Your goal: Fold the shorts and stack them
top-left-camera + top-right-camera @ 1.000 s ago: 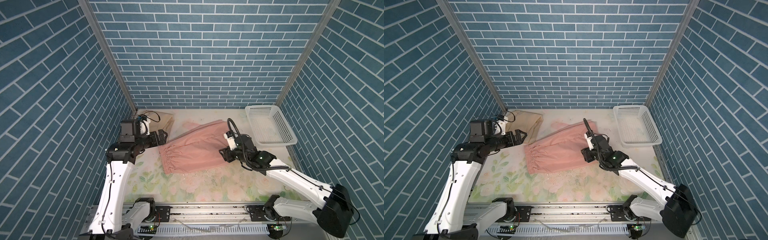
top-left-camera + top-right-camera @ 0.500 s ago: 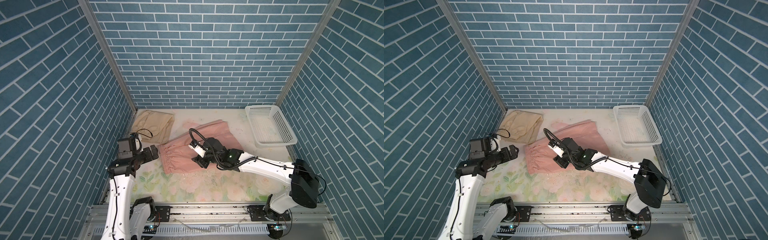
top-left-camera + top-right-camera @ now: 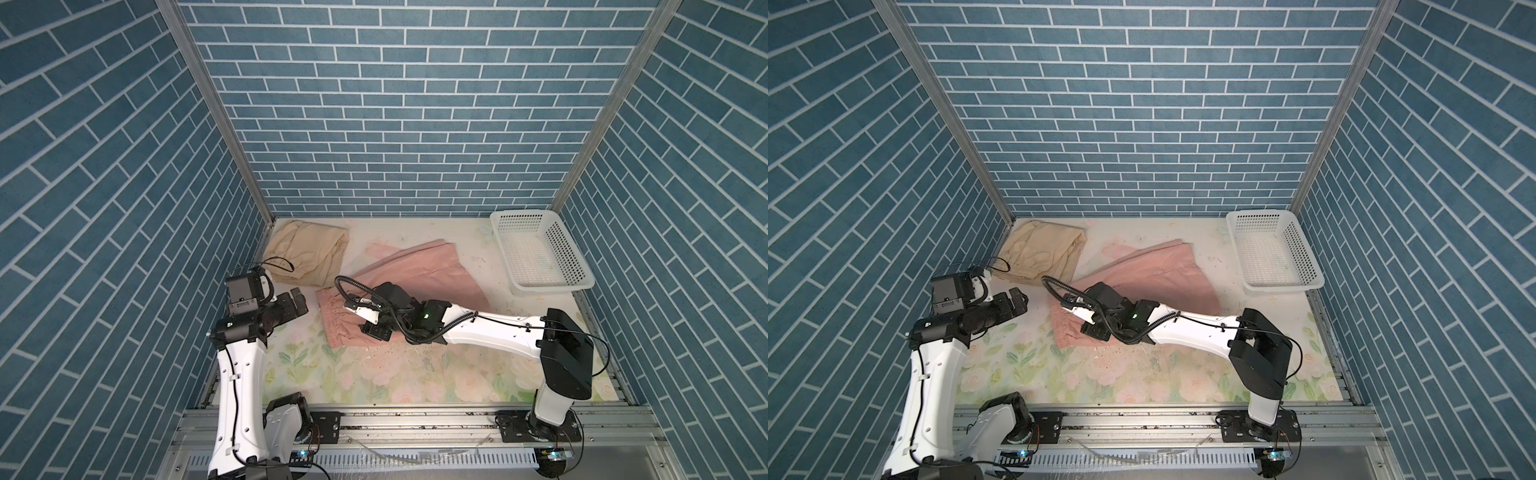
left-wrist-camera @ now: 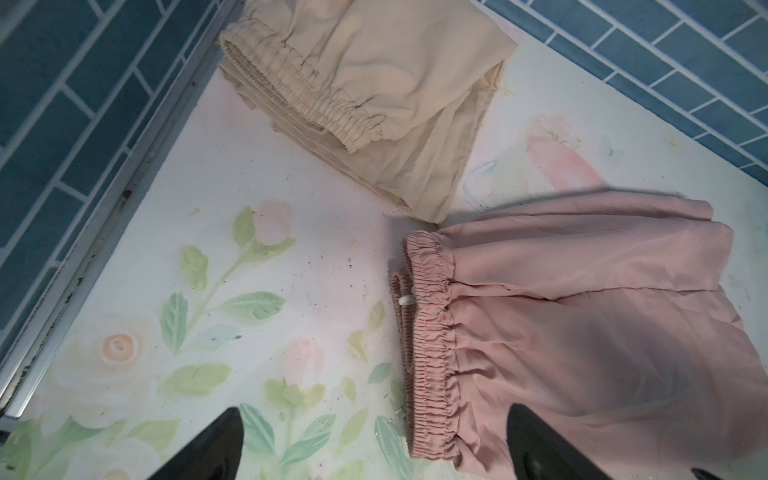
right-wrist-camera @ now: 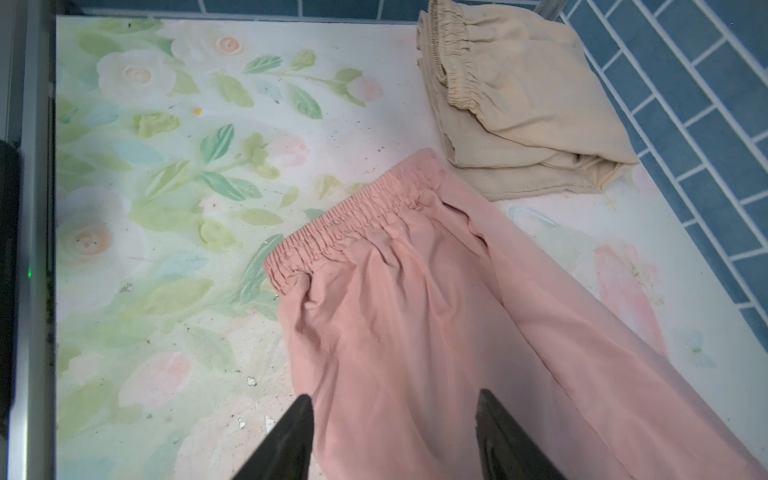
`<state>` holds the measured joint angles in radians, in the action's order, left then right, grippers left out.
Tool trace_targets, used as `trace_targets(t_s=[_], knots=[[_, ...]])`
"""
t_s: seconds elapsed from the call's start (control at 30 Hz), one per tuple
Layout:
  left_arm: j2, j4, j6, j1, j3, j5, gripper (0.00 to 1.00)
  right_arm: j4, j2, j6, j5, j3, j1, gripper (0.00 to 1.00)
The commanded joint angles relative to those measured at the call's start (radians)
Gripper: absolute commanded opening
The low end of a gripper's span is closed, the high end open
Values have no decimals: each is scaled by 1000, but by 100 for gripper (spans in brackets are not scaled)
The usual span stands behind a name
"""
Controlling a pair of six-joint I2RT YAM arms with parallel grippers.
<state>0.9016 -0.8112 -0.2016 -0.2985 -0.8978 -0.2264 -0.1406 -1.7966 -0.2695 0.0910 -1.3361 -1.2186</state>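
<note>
The salmon pink shorts (image 3: 419, 274) (image 3: 1163, 274) lie spread flat mid-table, folded lengthwise, with the gathered waistband (image 3: 332, 320) toward the left. The beige shorts (image 3: 305, 253) (image 3: 1038, 249) sit folded in the back left corner. My right gripper (image 3: 376, 330) (image 3: 1094, 330) reaches across the middle and hovers open over the pink cloth (image 5: 436, 324) just behind the waistband, its jaws (image 5: 395, 395) apart with nothing pinched. My left gripper (image 3: 297, 303) (image 3: 1015, 301) is wide open (image 4: 374, 409) just left of the pink waistband (image 4: 428, 332), holding nothing.
A white perforated basket (image 3: 517, 214) (image 3: 1258, 214) stands at the back right against the wall. Blue brick walls close in three sides. A metal rail (image 3: 415, 419) runs along the front edge. Small crumbs dot the floral table cover (image 3: 374, 382).
My right arm has swung left along the pink shorts, from their leg end to near the waistband, opening slightly. My left gripper has drawn back from the beige shorts toward the front.
</note>
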Motion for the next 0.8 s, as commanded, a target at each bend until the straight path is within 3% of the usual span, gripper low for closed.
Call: trace_targets(t_s=[0.0,0.4,0.57,0.77], knots=[[6,-17,-15,-23,10,60,100,8,-52,-173,81,-30,-34,64],[121,33,-15,-142,20,-185,100,87,-182,-308,82,-39,-70,66],[163,28,-16,-150,15,-200,100,90,-215,-319,20,-72,-104,67],[163,23,-19,-153,10,-195,100,85,-299,-303,87,-139,-146,67]])
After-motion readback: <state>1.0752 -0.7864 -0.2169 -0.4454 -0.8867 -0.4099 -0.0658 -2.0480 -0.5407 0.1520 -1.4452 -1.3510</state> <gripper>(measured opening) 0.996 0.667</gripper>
